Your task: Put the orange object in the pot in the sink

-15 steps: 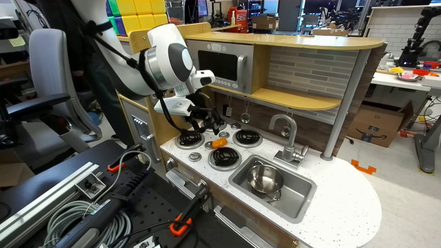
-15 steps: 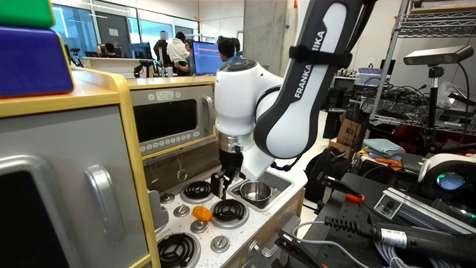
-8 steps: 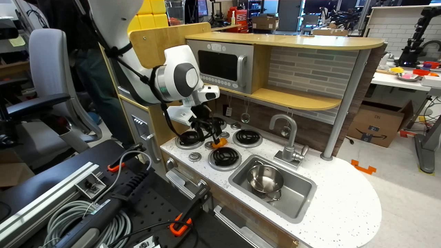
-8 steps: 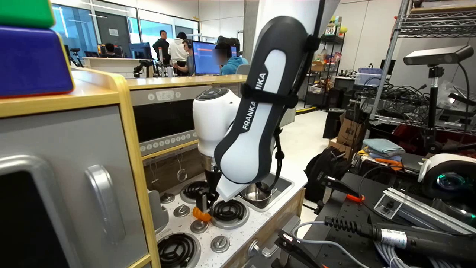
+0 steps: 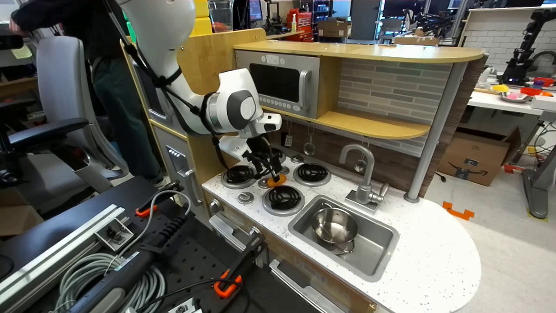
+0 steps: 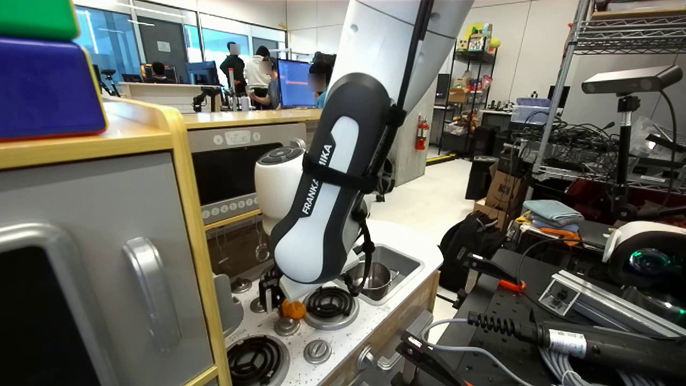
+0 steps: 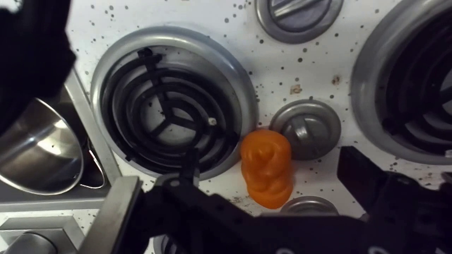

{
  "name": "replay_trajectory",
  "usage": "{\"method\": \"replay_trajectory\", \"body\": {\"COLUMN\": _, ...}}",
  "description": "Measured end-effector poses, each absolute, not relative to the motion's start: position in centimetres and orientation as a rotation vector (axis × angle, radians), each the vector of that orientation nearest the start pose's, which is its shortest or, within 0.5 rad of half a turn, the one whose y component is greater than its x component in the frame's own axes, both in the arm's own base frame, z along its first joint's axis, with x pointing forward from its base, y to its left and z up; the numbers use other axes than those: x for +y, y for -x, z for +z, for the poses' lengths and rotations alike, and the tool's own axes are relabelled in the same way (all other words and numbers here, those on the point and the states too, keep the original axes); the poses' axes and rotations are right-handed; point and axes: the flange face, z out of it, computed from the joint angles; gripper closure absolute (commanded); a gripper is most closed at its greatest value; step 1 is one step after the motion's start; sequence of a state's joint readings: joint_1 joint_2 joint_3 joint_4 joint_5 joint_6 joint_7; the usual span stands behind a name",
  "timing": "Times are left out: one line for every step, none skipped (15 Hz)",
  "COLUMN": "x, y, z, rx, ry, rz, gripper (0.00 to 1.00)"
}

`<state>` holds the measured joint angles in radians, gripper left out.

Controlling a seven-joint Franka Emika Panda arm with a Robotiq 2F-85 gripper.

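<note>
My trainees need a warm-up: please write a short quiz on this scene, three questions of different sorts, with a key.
1. Where is the pot? A) on the wooden shelf B) in the sink C) on the floor
2. True or false: the wrist view shows the gripper open.
3. Fill in: the ____ lies beside a knob on the white counter, not yet in the pot.
Key: 1. B; 2. true; 3. orange object
</note>
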<state>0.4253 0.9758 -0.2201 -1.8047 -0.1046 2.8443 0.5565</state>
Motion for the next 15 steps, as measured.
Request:
{"method": "replay_trajectory", "body": {"x": 13.7, "y": -61.0, "z": 1.8, "rx": 0.259, "ry": 3.291, "rz": -0.251, "gripper": 0.00}}
{"method": "replay_trajectory", "body": {"x": 13.8, "y": -61.3, "z": 1.4, "rx": 0.271, "ry": 3.293, "rz": -0.248, "gripper": 0.00}}
{"method": "replay_trajectory", "body": {"x": 13.9, "y": -61.6, "z": 1.0, "rx": 0.282, "ry": 3.296, "rz": -0.250, "gripper": 0.00}}
{"method": "replay_trajectory", "body": {"x": 13.9, "y": -61.9, "z": 0.6, "rx": 0.294, "ry": 3.299, "rz": -0.254, "gripper": 0.00}}
{"method": "replay_trajectory", "body": {"x": 13.9, "y": -62.2, "z": 0.2, "rx": 0.306, "ry": 3.302, "rz": -0.258, "gripper": 0.00}}
{"method": "replay_trajectory", "body": {"x": 13.8, "y": -62.5, "z": -0.1, "rx": 0.315, "ry": 3.304, "rz": -0.264, "gripper": 0.00}}
{"method": "replay_trajectory", "body": {"x": 13.8, "y": -62.7, "z": -0.5, "rx": 0.324, "ry": 3.306, "rz": -0.268, "gripper": 0.25}}
{"method": "replay_trajectory", "body": {"x": 13.7, "y": -62.9, "z": -0.7, "rx": 0.333, "ry": 3.307, "rz": -0.274, "gripper": 0.28}}
{"method": "replay_trajectory", "body": {"x": 13.6, "y": -63.1, "z": -1.1, "rx": 0.341, "ry": 3.310, "rz": -0.278, "gripper": 0.34}}
{"method": "replay_trajectory", "body": {"x": 13.6, "y": -63.3, "z": -1.3, "rx": 0.346, "ry": 3.311, "rz": -0.284, "gripper": 0.44}}
{"method": "replay_trajectory", "body": {"x": 13.6, "y": -63.5, "z": -1.4, "rx": 0.352, "ry": 3.310, "rz": -0.290, "gripper": 0.50}}
{"method": "replay_trajectory", "body": {"x": 13.6, "y": -63.7, "z": -1.3, "rx": 0.361, "ry": 3.312, "rz": -0.291, "gripper": 0.57}}
{"method": "replay_trajectory", "body": {"x": 13.6, "y": -63.9, "z": -1.1, "rx": 0.366, "ry": 3.315, "rz": -0.288, "gripper": 0.65}}
{"method": "replay_trajectory", "body": {"x": 13.6, "y": -64.0, "z": -1.0, "rx": 0.368, "ry": 3.317, "rz": -0.288, "gripper": 0.73}}
{"method": "replay_trajectory", "body": {"x": 13.6, "y": -64.1, "z": -1.0, "rx": 0.368, "ry": 3.317, "rz": -0.289, "gripper": 0.80}}
